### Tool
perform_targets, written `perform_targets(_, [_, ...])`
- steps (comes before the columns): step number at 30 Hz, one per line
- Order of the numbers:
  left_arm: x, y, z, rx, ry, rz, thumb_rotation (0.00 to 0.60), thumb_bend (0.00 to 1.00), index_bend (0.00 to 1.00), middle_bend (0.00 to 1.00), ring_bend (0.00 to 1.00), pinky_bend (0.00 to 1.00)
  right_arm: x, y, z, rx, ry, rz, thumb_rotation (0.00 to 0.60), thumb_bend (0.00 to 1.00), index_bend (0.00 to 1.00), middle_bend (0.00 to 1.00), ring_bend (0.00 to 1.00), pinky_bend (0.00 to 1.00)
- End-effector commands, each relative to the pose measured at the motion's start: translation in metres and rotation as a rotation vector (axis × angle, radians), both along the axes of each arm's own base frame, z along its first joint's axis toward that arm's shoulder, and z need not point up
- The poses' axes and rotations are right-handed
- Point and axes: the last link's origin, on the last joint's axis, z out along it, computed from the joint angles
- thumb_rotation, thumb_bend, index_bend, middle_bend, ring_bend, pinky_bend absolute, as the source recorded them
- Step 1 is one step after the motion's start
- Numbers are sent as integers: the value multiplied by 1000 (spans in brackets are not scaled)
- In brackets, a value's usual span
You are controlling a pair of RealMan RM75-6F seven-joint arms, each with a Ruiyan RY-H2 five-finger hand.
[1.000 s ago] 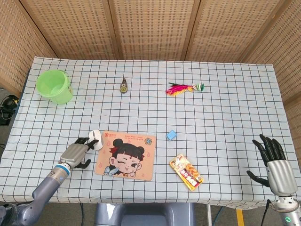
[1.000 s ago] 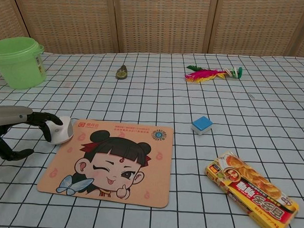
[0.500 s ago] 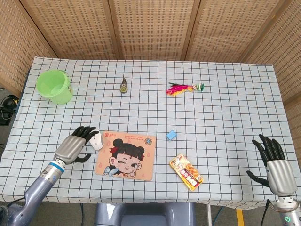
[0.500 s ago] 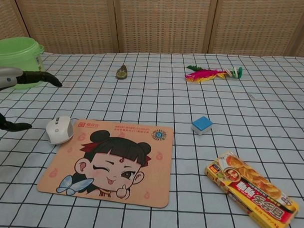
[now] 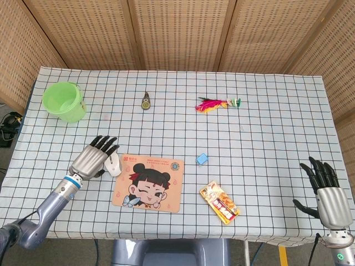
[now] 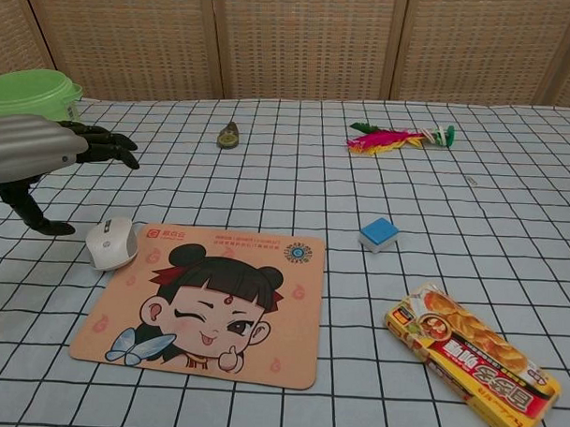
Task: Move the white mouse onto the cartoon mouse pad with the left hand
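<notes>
A table covered by a white cloth with a black grid [image 5: 266, 127] stands before folding screens of woven brown cane [image 5: 177, 33].

The left hand [image 5: 91, 160], silver-backed with dark fingers [image 6: 105, 148], is raised above the cloth just left of the cartoon mouse pad, a peach-coloured rectangular mat printed with a winking girl [image 5: 147, 183]. Its fingers are extended and spread, the thumb hangs downward, and it holds nothing. The right hand [image 5: 326, 191], far to the right of the pad near the table's front edge, is likewise spread and holds nothing.

The white mouse [image 6: 113, 242], a rounded shell with a grey scroll wheel, lies flat on the cloth touching the pad's upper left corner, not on the pad, beneath and apart from the left hand.

Right of the pad lie a small blue cube [image 5: 201, 159] and a yellow-and-red snack packet [image 5: 220, 202]. Beyond the pad are a green plastic bucket [image 5: 64, 101], a small dark olive disc-shaped object [image 5: 145, 102] and a pink-and-green feather shuttlecock [image 5: 216, 104].
</notes>
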Motion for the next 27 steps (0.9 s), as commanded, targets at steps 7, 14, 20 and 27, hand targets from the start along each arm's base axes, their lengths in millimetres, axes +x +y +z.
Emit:
perform_targets(7, [3, 19, -15, -125, 65, -51, 600, 244, 160, 0, 0, 77, -8, -6, 1, -12, 6, -32, 600, 75, 142, 0, 0, 0])
perform_targets(14, [0, 23, -14, -161, 95, -102, 600, 244, 194, 0, 0, 77, -12, -8, 1, -14, 9, -49, 600, 75, 141, 0, 0, 0])
perform_targets(20, [-13, 25, -13, -171, 108, -91, 600, 244, 195, 0, 0, 77, -12, -10, -1, -10, 17, -54, 600, 75, 142, 0, 0, 0])
perform_targets(27, [-20, 26, -16, -176, 100, -80, 600, 245, 194, 0, 0, 77, -14, -11, -3, -8, 22, -62, 600, 75, 142, 0, 0, 0])
